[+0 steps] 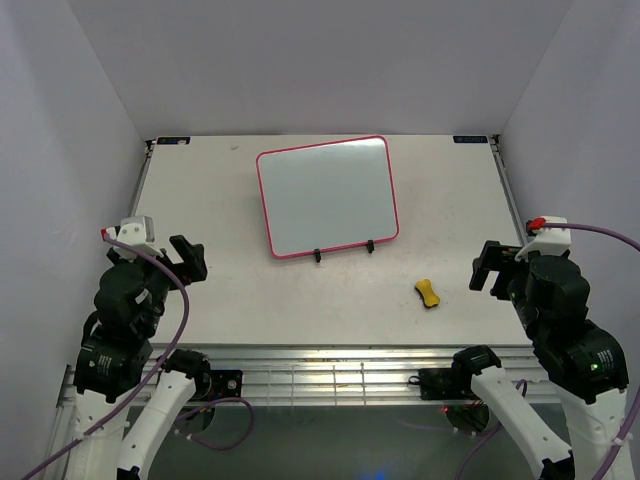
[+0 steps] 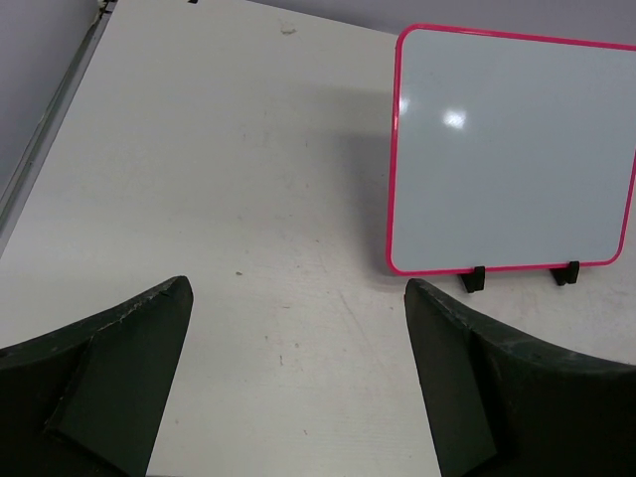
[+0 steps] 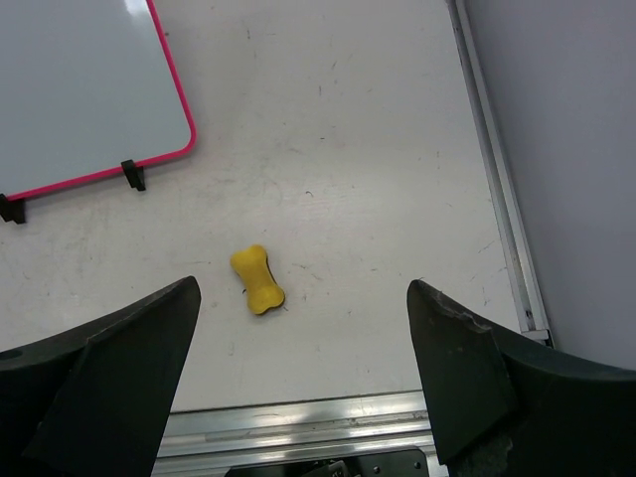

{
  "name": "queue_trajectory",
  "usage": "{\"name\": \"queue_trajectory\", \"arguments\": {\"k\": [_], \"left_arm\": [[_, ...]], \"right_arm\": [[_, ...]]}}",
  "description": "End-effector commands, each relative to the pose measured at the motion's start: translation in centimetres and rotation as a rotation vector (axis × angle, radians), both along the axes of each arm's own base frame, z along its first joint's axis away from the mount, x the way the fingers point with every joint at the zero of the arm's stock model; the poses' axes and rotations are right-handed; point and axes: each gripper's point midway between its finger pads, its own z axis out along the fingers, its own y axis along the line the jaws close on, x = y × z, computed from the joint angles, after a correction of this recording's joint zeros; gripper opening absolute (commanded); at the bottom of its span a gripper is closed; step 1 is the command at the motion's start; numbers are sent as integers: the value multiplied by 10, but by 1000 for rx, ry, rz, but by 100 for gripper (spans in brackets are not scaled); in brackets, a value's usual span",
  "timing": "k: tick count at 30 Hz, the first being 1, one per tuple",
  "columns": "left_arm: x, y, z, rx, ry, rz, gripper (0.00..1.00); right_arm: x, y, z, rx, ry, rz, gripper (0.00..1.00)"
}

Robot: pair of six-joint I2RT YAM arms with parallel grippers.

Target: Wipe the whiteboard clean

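We see the whiteboard (image 1: 325, 197) in the middle of the far half of the bench (image 1: 220, 210), its pink-red frame slightly askew and its two black clip feet (image 1: 318, 255) at the near edge. Its face reads plain white to us, with a glint of light in the left wrist view. Two small dark labels (image 1: 173, 140) sit at the far corners of the bench; their print is too small for us to read.

The left claw (image 1: 187, 257) hangs over the near left of the bench, fingers spread wide and holding nothing. The whiteboard lies ahead of it and to its right, well apart. The right claw (image 1: 487, 268) hangs over the near right of the bench, likewise spread and gripping nothing. From it the whiteboard lies ahead and to the left, well apart, and only the board's near right corner and feet show in the right wrist view.

Between the whiteboard and the right claw, a small yellow bone-shaped eraser (image 1: 428, 293) lies flat on the bench, near the front edge. It is apart from the board's feet and nearer the right claw than the left. In the right wrist view we see it ahead of the two fingers, in the gap between them, touching neither.
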Motion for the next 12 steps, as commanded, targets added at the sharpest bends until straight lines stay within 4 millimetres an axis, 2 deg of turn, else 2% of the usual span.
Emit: {"name": "queue_trajectory", "arguments": {"k": [1,12], "left_arm": [[2,4,0,-4,-4,28,98],[5,4,-1,4,-4,30,98]], "right_arm": [[12,0,10,-11,-37,-10,90],[21,5,5,-22,-18,7,90]]}}
